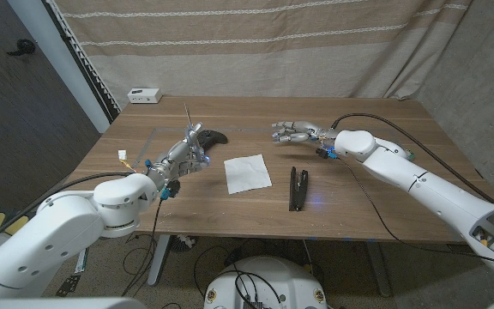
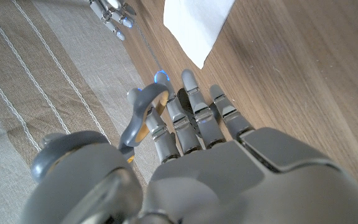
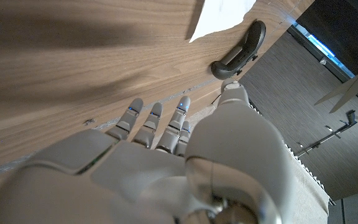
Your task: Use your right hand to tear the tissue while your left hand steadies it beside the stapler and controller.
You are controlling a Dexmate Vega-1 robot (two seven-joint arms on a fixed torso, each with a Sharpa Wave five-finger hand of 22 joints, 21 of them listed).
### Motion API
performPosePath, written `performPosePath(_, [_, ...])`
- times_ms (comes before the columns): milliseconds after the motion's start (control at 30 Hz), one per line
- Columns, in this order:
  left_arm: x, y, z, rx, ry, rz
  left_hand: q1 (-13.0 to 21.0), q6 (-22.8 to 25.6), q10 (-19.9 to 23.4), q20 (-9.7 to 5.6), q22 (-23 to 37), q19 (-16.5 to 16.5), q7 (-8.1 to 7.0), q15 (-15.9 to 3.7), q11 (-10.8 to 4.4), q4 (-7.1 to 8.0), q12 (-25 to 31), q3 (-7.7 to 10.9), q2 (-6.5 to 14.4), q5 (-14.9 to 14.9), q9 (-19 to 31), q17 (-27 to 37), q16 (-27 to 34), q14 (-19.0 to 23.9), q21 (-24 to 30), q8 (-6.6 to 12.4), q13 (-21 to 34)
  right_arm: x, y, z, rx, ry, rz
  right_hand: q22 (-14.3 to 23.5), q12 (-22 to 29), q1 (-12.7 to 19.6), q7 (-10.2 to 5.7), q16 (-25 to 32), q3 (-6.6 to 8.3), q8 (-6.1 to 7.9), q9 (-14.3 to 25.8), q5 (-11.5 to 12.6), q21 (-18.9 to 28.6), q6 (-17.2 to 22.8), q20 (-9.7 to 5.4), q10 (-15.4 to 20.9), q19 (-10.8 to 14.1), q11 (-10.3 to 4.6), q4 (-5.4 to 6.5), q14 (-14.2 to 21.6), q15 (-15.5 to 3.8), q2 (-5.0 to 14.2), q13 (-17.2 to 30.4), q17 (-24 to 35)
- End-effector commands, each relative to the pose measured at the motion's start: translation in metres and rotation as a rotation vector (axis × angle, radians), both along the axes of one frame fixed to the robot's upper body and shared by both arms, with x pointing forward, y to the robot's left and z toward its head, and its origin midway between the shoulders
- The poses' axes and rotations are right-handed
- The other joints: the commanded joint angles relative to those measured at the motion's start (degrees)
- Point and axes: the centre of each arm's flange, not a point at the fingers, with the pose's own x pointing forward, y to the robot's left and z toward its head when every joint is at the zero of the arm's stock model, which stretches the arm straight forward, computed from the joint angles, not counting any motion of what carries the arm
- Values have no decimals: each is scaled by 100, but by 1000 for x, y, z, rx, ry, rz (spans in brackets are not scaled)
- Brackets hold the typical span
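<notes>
Wooden table (image 1: 384,116): tissue (image 1: 247,172) between left hand (image 1: 187,153) holding scissors and right hand (image 1: 296,131)

No legible text, label, brand mark, number or sign appears in any of the views. The small white box (image 1: 145,95) at the far edge of the table carries dark marks on its front face, but they are too small to read. The stapler (image 1: 298,188), the controller (image 1: 213,137) and the tissue (image 1: 247,172) show no readable print. The casings of both hands bear no visible lettering.
</notes>
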Motion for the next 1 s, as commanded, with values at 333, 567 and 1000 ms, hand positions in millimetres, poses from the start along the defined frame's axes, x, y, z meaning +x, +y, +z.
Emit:
performPosePath(333, [2,2,0,6,10,-1,42,-659,136,-22,15,2,794,-605,-100,-20,82,5,68,55,1577,-12,1,17,-39,2358,29,1,11,-3,-71,-57,-26,19,87,10,20,31,-41,63,12,52,-44,-13,12,126,8,-21,-27,7,-742,-24,24,-3])
performPosePath(567, [3,3,0,1,22,7,50,-650,139,-17,19,5,815,-602,-90,-18,94,8,76,70,1577,-15,-3,12,-40,2355,30,1,15,-3,-82,-68,-27,20,96,12,24,34,-42,72,9,60,-61,-16,18,124,13,-30,-30,4,-741,-19,29,-5])
performPosePath(1000, [4,4,-1,1,25,-1,83,-638,140,-33,34,6,824,-589,-87,-15,126,22,105,119,1577,-22,3,31,-42,2349,36,1,24,-5,-115,-91,-24,22,110,-61,33,41,-79,88,4,65,-102,-19,31,104,17,21,5,0,-732,-29,40,-10])
